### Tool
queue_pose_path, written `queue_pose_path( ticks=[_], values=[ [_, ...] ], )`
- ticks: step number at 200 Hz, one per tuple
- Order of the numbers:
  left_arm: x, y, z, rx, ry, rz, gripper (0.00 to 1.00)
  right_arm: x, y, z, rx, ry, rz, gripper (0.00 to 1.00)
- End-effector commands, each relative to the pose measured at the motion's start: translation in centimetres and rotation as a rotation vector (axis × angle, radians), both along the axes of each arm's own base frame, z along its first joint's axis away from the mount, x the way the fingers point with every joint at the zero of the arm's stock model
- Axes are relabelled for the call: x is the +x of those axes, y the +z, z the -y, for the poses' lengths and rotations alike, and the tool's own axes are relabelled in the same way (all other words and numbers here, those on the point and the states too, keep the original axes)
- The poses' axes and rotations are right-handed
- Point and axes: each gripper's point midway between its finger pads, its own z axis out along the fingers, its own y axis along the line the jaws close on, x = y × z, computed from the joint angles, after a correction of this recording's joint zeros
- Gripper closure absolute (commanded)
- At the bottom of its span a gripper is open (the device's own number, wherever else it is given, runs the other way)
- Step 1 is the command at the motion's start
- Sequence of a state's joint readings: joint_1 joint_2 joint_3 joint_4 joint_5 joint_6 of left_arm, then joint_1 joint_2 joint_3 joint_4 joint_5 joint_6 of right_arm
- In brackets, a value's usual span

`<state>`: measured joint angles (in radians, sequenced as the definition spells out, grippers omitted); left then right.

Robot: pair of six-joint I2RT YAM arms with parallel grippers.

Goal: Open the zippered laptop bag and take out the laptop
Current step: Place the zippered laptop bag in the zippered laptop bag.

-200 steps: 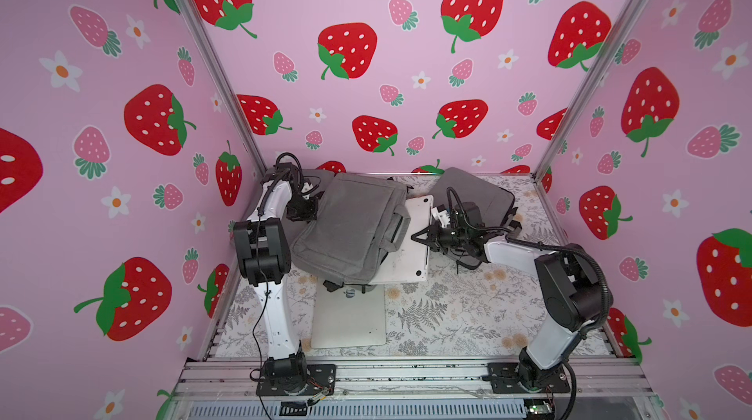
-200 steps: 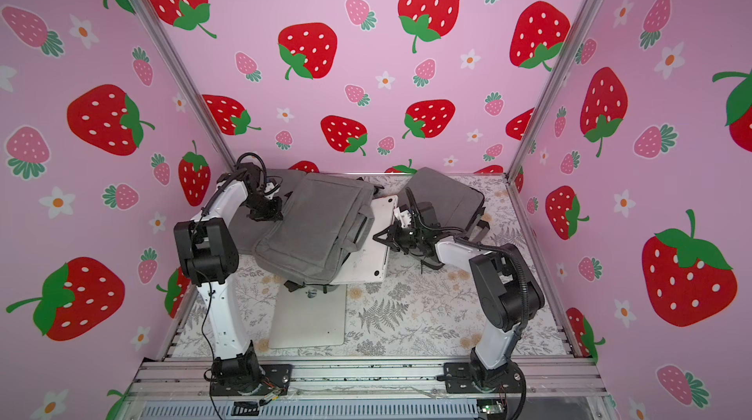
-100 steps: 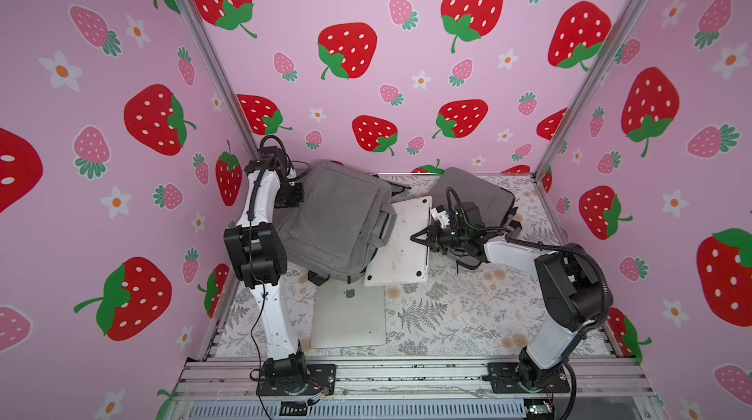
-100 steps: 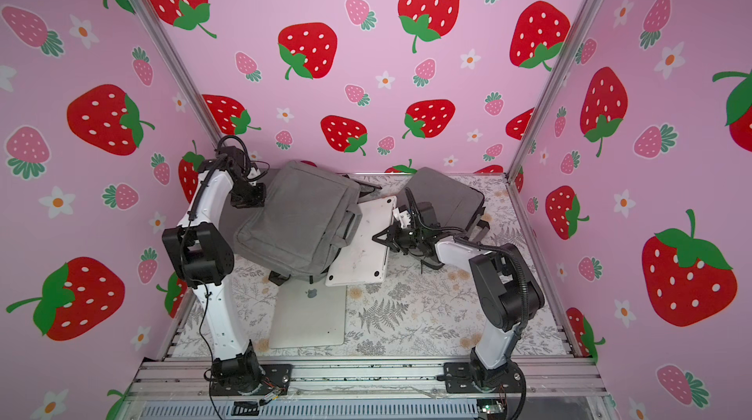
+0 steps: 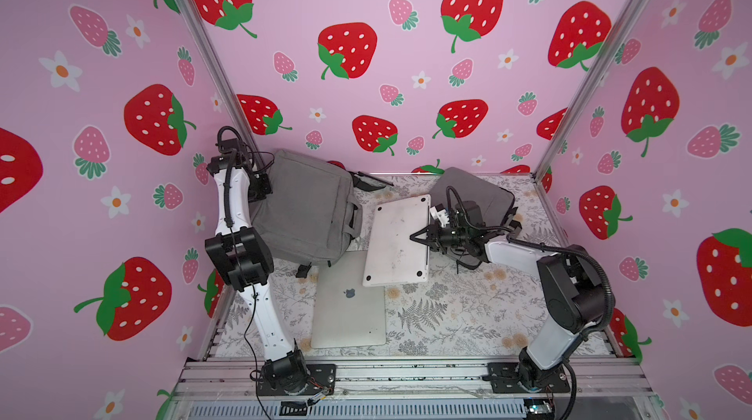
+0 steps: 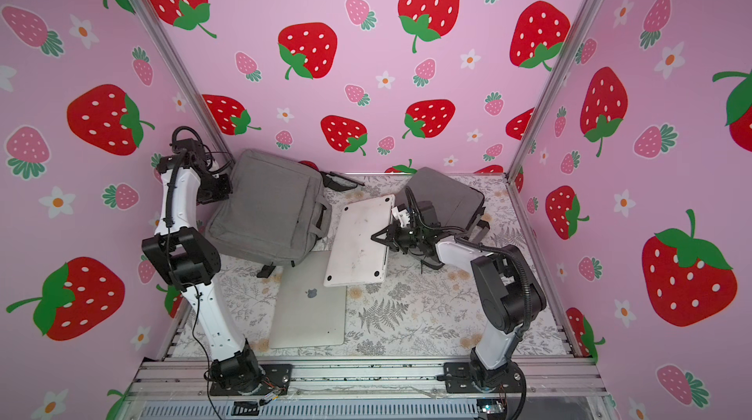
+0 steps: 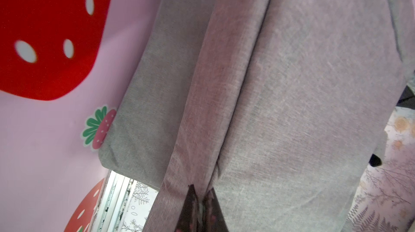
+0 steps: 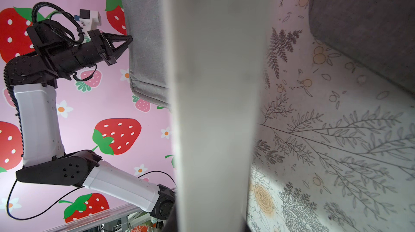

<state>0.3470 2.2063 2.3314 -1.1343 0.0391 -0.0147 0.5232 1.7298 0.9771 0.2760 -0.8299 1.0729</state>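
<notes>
Since a second ago the grey laptop bag (image 5: 309, 210) has swung away toward the left wall. It then covered most of the laptop (image 5: 395, 243), which now lies fully clear of it. The bag hangs lifted and tilted, with its handle side facing the laptop; its inside cannot be seen. The left hand (image 7: 200, 193) is closed, pinching a fold of the bag's fabric at its far left edge. The laptop is just right of the bag, underside up. The right hand (image 5: 416, 237) is clamped on the middle of its right edge. Its near left corner overlaps a second laptop (image 5: 350, 308) lying flat on the desk (image 5: 468, 316). A second grey bag (image 5: 476, 192) rests at the back behind the right arm.
</notes>
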Motion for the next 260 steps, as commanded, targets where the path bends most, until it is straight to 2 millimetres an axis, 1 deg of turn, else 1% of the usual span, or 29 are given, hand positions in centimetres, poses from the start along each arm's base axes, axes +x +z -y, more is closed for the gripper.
queue_pose_path(
  ticks=[1,27,60,75,77,80,103,128,141,161,169,186,209,225,237,251,252,260],
  values=[
    [0.3,2.0,-2.0,0.092,0.043,0.031,1.00,0.6,8.0,-0.8,0.157,0.058,0.218,1.00],
    [0.1,2.5,-3.7,0.177,0.083,0.022,0.99,0.5,7.7,-0.6,0.152,0.057,0.206,1.00],
    [-0.1,1.3,-5.2,0.245,0.113,-0.033,0.96,0.6,7.3,-0.6,0.150,0.057,0.199,1.00],
    [0.1,0.8,-5.7,0.269,0.120,-0.049,0.96,0.5,7.2,-0.6,0.150,0.059,0.194,1.00],
    [0.2,0.8,-5.7,0.270,0.121,-0.050,0.92,0.5,7.2,-0.6,0.150,0.059,0.195,1.00],
    [0.2,0.7,-5.8,0.273,0.122,-0.054,0.90,0.5,7.2,-0.6,0.149,0.058,0.193,1.00],
    [0.5,-0.7,-5.9,0.280,0.117,-0.086,0.85,0.5,6.9,-0.6,0.145,0.057,0.188,1.00],
    [0.8,-2.0,-5.8,0.290,0.113,-0.116,0.71,0.5,6.6,-0.5,0.141,0.053,0.182,1.00],
    [0.8,-2.2,-5.7,0.294,0.112,-0.122,0.63,0.4,6.5,-0.4,0.139,0.051,0.180,1.00],
    [1.0,-1.6,-5.4,0.297,0.106,-0.108,0.52,0.4,6.5,-0.4,0.137,0.050,0.180,1.00],
    [1.2,-1.2,-5.0,0.293,0.101,-0.094,0.49,0.4,6.4,-0.4,0.135,0.048,0.180,1.00],
    [1.4,-0.4,-3.9,0.271,0.077,-0.069,0.46,0.4,6.6,-0.4,0.134,0.048,0.186,1.00],
    [1.5,1.3,-1.7,0.226,0.037,-0.024,0.42,0.4,6.4,-0.1,0.116,0.051,0.197,1.00],
    [1.4,2.1,0.7,0.153,-0.005,0.012,0.40,0.4,6.7,0.0,0.119,0.054,0.208,1.00],
    [1.1,3.2,2.6,0.092,-0.033,0.050,0.39,0.3,6.8,0.2,0.120,0.059,0.214,1.00],
    [0.5,4.2,5.2,0.035,-0.074,0.081,0.38,0.2,7.2,0.5,0.122,0.064,0.222,1.00],
    [0.4,4.1,5.3,0.031,-0.075,0.078,0.38,0.1,7.3,0.5,0.123,0.065,0.222,1.00],
    [0.0,4.8,7.1,-0.013,-0.106,0.103,0.37,0.1,7.5,0.7,0.121,0.066,0.232,1.00]
  ],
)
